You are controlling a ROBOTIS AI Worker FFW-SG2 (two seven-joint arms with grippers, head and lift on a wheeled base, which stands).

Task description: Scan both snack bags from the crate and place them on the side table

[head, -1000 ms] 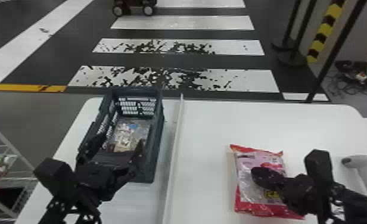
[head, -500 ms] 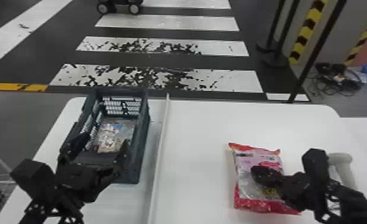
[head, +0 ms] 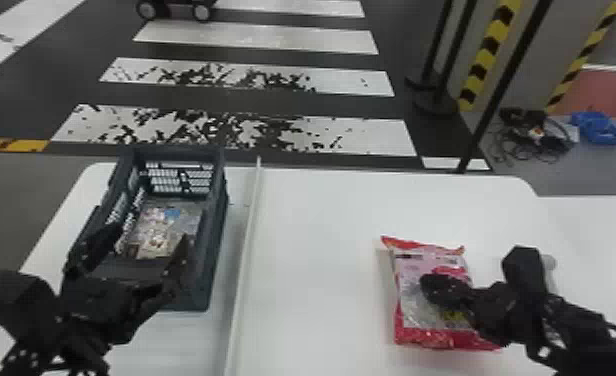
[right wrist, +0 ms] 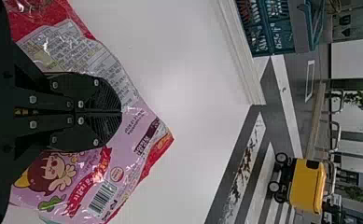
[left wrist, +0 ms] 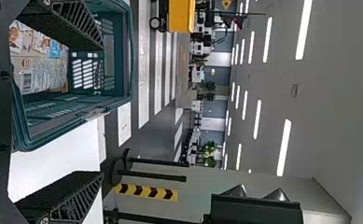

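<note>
"On the white table [head: 322,250], where does the pink-and-red plastic snack bag [head: 406,295] lie?"

"Right of the long pale ridge [head: 252,210], flat, print upward. The right gripper [right wrist: 121,112] lies over it, fingers pressed together; I can't tell whether they pinch any film."

"And the other bag?"

"The clear, printed snack bag [head: 164,227] lies flat inside the dark blue-green slotted plastic crate [head: 222,200]. The left gripper [left wrist: 102,111] is at the crate's near end, fingers spread."

"So moving the pink bag right is the step in hand, and lifting that one out is still to come, I'd judge. How would you do it well?"

"Centre over the bag, line both fingers up inside the walls, go down steeply, then gather a loose fold. Closing gently should spare the contents; slick film may slip, so lift slowly."

"Which edges worry you?"

"The crate's rim first: a wide-open finger could catch it. Then the ridge just beside the crate; carry the bag well over it."

"Room beyond?"

"Plenty of bare tabletop between ridge and pink bag. Farther right, the right arm crowds a pale rounded object [head: 550,265], perhaps the scanner. I'd keep the pink bag's path toward the adjoining white surface [head: 597,220] high enough to miss it."
</note>
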